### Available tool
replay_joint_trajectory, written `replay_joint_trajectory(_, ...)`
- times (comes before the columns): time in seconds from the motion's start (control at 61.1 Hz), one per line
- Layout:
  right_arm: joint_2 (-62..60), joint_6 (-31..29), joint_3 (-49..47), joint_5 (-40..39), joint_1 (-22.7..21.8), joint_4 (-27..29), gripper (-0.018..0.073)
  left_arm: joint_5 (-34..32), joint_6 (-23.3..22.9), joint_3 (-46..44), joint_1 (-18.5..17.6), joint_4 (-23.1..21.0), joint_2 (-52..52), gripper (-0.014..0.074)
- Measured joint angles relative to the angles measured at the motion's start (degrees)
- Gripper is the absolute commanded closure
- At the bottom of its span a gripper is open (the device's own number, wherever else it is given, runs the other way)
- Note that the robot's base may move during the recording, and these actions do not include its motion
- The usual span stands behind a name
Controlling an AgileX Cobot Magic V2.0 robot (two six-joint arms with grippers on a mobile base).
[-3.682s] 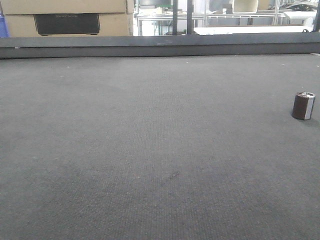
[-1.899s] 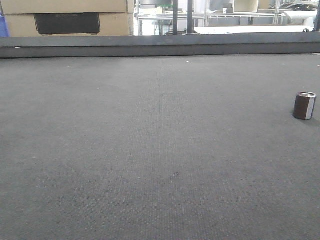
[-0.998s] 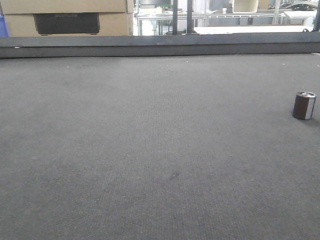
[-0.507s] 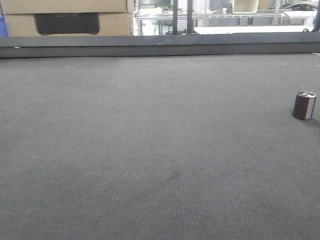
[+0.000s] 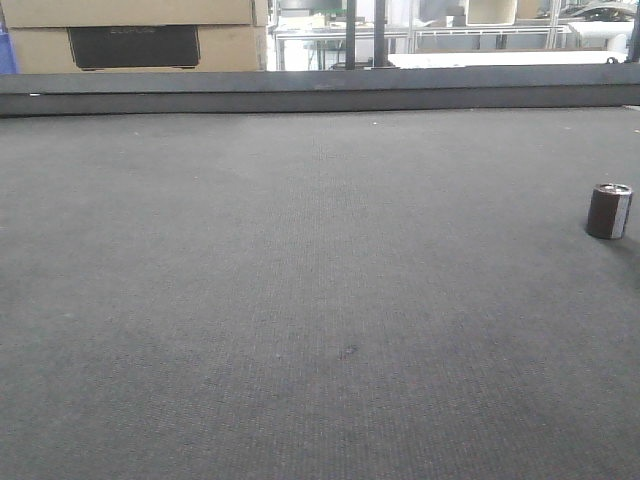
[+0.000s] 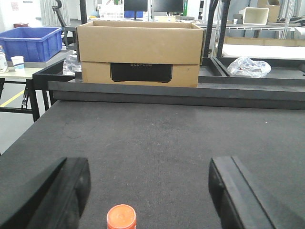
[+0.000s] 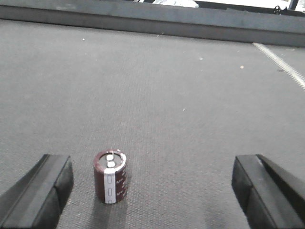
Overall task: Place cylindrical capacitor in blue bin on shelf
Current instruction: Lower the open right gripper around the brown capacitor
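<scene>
The cylindrical capacitor point(image 5: 608, 211) stands upright on the dark felt table point(image 5: 300, 280), near the right edge of the front view. It is dark brown with a silver stripe and a shiny top. In the right wrist view the capacitor point(image 7: 110, 176) sits between the wide-open fingers of my right gripper point(image 7: 152, 187), close to the left finger point(image 7: 47, 191), touching neither. My left gripper point(image 6: 150, 191) is also open, low over the felt, with a small orange-capped cylinder point(image 6: 121, 218) between its fingers, untouched. Metal shelving is in view in the background.
A cardboard box point(image 6: 139, 52) stands behind the table's raised black back rail point(image 6: 171, 90). A blue plastic crate point(image 6: 29, 43) rests on a side table at far left. A crumpled clear bag point(image 6: 249, 67) lies at back right.
</scene>
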Motion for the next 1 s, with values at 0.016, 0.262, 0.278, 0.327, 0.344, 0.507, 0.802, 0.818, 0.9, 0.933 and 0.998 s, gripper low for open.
replay_joint_trajectory(0.016, 0.9, 0.0, 0.0, -0.9, 0.0, 0.0, -0.0009, 0.0, 0.0, 0.0, 0.0, 0.0, 0.0, 0.0172)
replay_joint_trajectory(0.262, 13.6, 0.9, -4.5, -9.1, 0.0, -3.5, -0.0009, 0.0, 0.0, 0.1, 0.0, 0.0, 0.0, 0.0172)
replay_joint_trajectory(0.278, 14.1, 0.9, -5.2, -9.1, 0.0, -3.6, -0.0009, 0.0, 0.0, 0.1, 0.0, 0.0, 0.0, 0.0172)
replay_joint_trajectory(0.327, 15.8, 1.0, -6.7, -9.4, 0.0, -4.1, -0.0009, 0.0, 0.0, 0.1, 0.0, 0.0, 0.0, 0.0172)
replay_joint_trajectory(0.344, 16.2, 1.0, -7.1, -9.5, 0.0, -4.1, -0.0009, 0.0, 0.0, 0.1, 0.0, 0.0, 0.0, 0.0172)
replay_joint_trajectory(0.507, 21.2, 1.0, -10.9, -9.8, 0.0, -4.2, -0.0009, 0.0, 0.0, 0.1, 0.0, 0.0, 0.0, 0.0172)
replay_joint_trajectory(0.802, 28.7, 1.2, -15.7, -9.8, 0.0, -6.8, -0.0009, 0.0, 0.0, 0.1, 0.0, 0.0, 0.0, 0.0172)
replay_joint_trajectory(0.818, 29.0, 1.2, -16.0, -9.8, 0.0, -6.8, -0.0009, 0.0, 0.0, 0.1, 0.0, 0.0, 0.0, 0.0172)
replay_joint_trajectory(0.9, 30.4, 1.3, -16.6, -9.7, 0.0, -6.9, -0.0009, 0.0, 0.0, 0.1, 0.0, 0.0, 0.0, 0.0172)
replay_joint_trajectory(0.933, 30.9, 1.3, -16.9, -9.7, 0.0, -6.9, -0.0008, 0.0, 0.0, 0.1, 0.0, 0.0, 0.0, 0.0172)
replay_joint_trajectory(0.998, 31.6, 1.3, -17.2, -9.5, 0.0, -6.9, 0.0025, 0.0, 0.0, 0.1, 0.0, 0.0, 0.0, 0.0172)
